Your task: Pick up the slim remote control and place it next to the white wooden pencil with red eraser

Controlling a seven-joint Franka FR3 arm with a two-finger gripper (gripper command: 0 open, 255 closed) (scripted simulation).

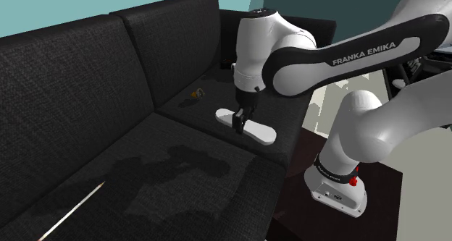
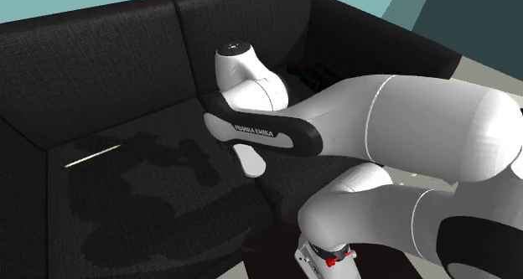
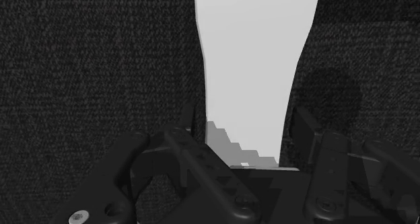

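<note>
A slim white remote control (image 1: 255,130) lies across the seat of a black sofa (image 1: 109,131), near the seam between two cushions. My gripper (image 1: 240,123) comes straight down on it, open around its middle. In the wrist view the black fingers (image 3: 304,125) stand either side of the remote (image 3: 259,54), clear of its two long sides. It is not off the cushion. The arm hides the gripper in the second exterior view, where one end of the remote (image 2: 250,161) sticks out below it. A thin pale pencil (image 1: 72,212) lies far along the seat, also seen as a pencil (image 2: 92,155) near the backrest.
A small yellowish object (image 1: 194,95) sits on the seat behind the remote, close to the backrest. Dark items (image 2: 310,69) lie at the sofa's far end. The arm's base (image 1: 337,189) stands on a dark box beside the sofa's front edge.
</note>
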